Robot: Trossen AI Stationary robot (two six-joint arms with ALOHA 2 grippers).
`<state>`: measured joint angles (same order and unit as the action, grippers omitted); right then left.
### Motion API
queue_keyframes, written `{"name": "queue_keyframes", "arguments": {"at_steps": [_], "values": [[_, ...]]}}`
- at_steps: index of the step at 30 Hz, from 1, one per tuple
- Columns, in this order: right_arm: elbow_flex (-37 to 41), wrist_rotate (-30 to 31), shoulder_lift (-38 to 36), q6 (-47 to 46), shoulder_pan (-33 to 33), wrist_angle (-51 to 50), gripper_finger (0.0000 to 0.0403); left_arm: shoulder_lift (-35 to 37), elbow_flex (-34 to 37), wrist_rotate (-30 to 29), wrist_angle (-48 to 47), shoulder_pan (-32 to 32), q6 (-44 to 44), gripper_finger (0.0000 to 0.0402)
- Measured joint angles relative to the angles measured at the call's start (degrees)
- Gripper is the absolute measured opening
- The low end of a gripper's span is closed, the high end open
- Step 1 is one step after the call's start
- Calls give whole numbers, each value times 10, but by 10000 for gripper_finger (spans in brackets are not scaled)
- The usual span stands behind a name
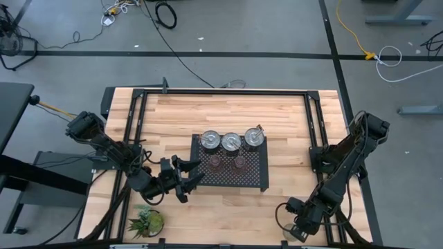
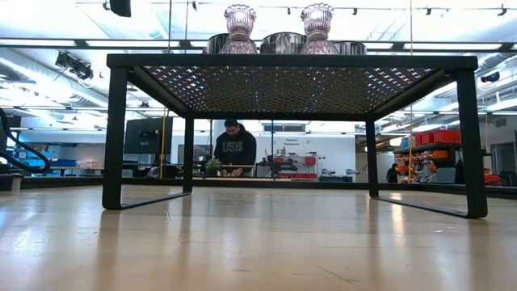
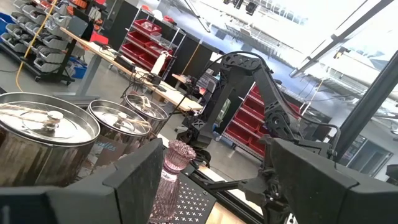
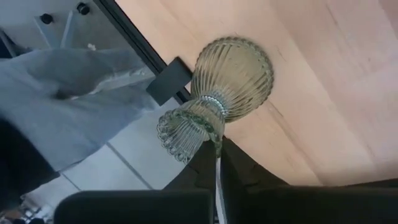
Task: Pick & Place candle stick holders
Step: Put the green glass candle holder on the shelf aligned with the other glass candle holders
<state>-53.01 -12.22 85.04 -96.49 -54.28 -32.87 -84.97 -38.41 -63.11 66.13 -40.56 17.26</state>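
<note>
A black mesh tray (image 1: pixel 259 181) stands on legs at the table's middle. Three silver holders (image 1: pixel 230 142) stand in a row on its far part. Two pinkish glass holders (image 1: pixel 216 163) stand upright nearer; they also show in the low view (image 2: pixel 240 24). My left gripper (image 1: pixel 192 173) is open at the tray's left edge, higher than it. In the left wrist view, one pinkish holder (image 3: pixel 175 171) shows beyond the open fingers. My right gripper (image 1: pixel 297 232) is at the near right edge, shut on a greenish ribbed glass holder (image 4: pixel 233 74). My right gripper pinches the greenish holder between its two fingers (image 4: pixel 239 171), at the rim of its smaller flared end (image 4: pixel 210 135). The round bulb end points away from the fingers, over the wood. Whether it rests on the table cannot be told.
A small green potted plant (image 1: pixel 147 223) stands at the near left corner, close to my left arm. A black frame (image 1: pixel 228 92) runs around the table's far and side edges. A person (image 2: pixel 234 149) stands in the room far behind the table.
</note>
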Motion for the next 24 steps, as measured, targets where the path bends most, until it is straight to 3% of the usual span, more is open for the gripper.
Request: {"name": "queue_keyframes", "arguments": {"at_steps": [10,16,24], "values": [[1,5,-14,36,32,-58,2,0,0,0,0,0,0,298],[6,63,-86,40,53,-141,2,0,0,0,0,0,1,298],[4,61,-175,45,70,-191,0,0,0,0,0,0,1,298]]}}
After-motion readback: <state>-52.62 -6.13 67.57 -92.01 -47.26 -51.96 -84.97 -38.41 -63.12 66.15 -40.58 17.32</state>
